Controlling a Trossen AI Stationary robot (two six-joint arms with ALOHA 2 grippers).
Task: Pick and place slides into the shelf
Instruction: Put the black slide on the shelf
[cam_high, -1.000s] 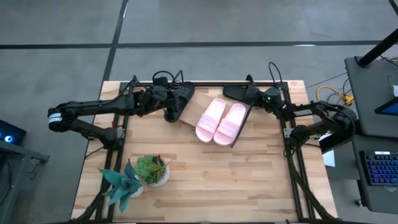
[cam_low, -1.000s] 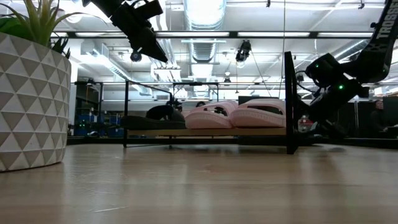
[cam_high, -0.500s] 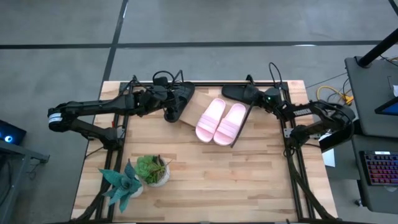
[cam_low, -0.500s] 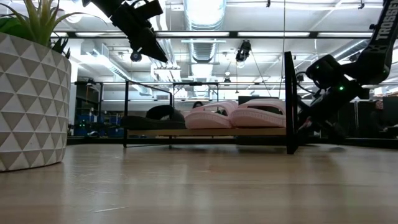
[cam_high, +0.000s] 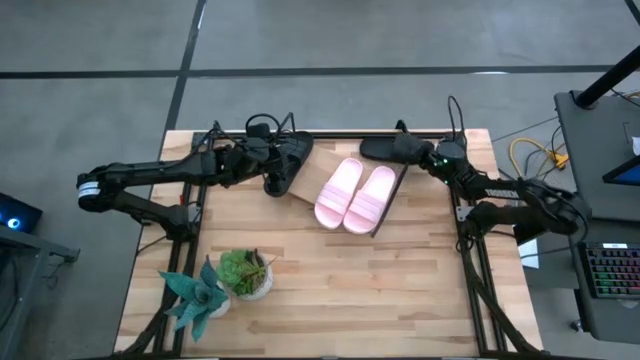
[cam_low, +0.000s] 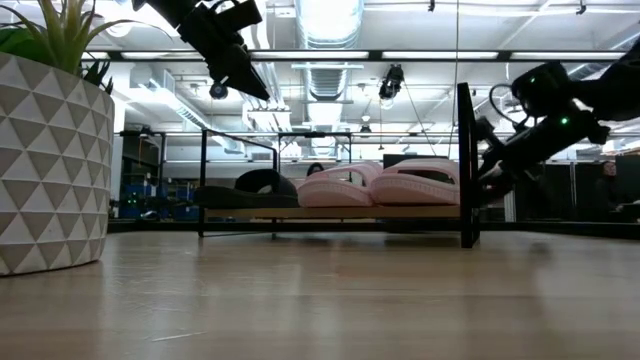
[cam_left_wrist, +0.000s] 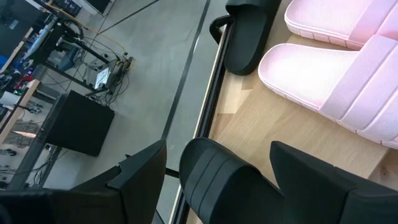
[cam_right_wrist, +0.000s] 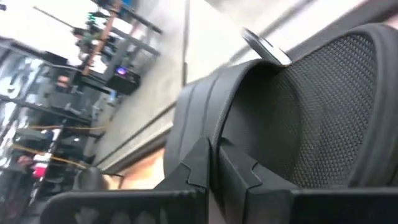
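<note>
Slides were what I was watching: two pale pink slides (cam_high: 357, 195) lay side by side on the shelf (cam_high: 305, 185), their straps toward the near edge of the table (cam_high: 350, 290). One black slide (cam_high: 290, 158) sat at the shelf's left end, though from above the left gripper (cam_high: 272, 172) covered part of it. In the left wrist view that slide (cam_left_wrist: 221, 183) showed between my two fingers, which stood spread wide on either side of it with a gap on each side. The low view put that gripper (cam_low: 240, 70) well above the shelf (cam_low: 330, 211), apart from the sandal.

The other black slide (cam_high: 385, 148) lay past the shelf's right end, near the table's far edge. My right gripper (cam_high: 425, 153) was at its strap, fingers pressed together on it; the right wrist view was filled by the strap (cam_right_wrist: 292, 112), with the fingertips (cam_right_wrist: 208, 165) meeting against its edge. How much of the strap sat between them I could not tell. In the low view the shelf's black post (cam_low: 465, 165) cut off this slide, so I could not tell whether it touched the table.

A potted plant (cam_high: 248, 272) and a spiky one (cam_high: 198, 292) stood near the front left.
</note>
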